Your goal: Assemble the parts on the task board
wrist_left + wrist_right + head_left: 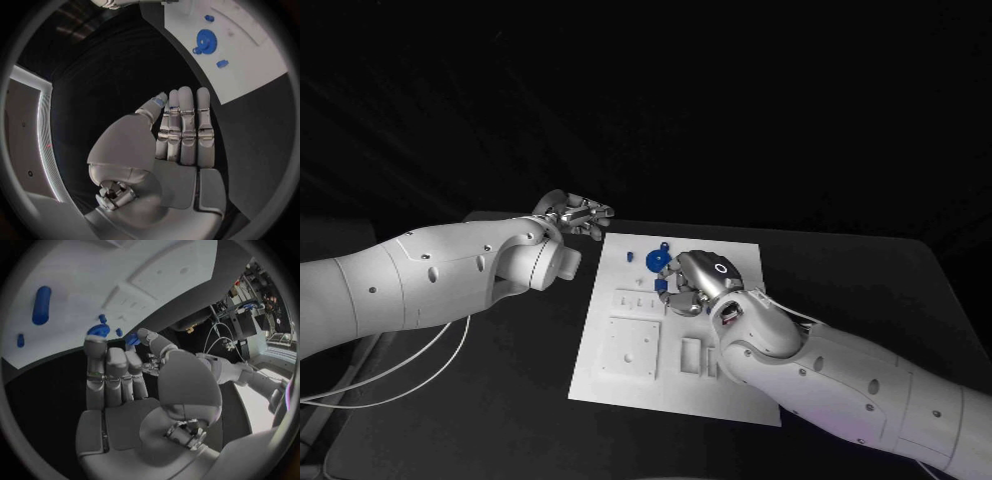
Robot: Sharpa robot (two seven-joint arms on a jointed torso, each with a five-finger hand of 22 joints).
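Note:
The white task board (635, 372) lies in the middle of the black table. A blue gear (656, 262) and small blue parts (629, 257) sit near its far end. My right hand (695, 282) hovers low over that end, just beside the gear. In the right wrist view a small blue part (132, 339) sits pinched between the thumb tip and a fingertip, with the gear (96, 330) just past the fingertips and a blue cylinder (42, 305) further out. My left hand (574, 214) hangs off the board's far left corner, its fingers (185, 125) straight and holding nothing.
The board's near half carries raised white blocks and a square recess (632, 348). Bare black table (473, 400) surrounds the board. White cables (387, 375) trail under my left arm. In the left wrist view the board (250, 60) is ahead of the hand, with the gear (205, 39) on it.

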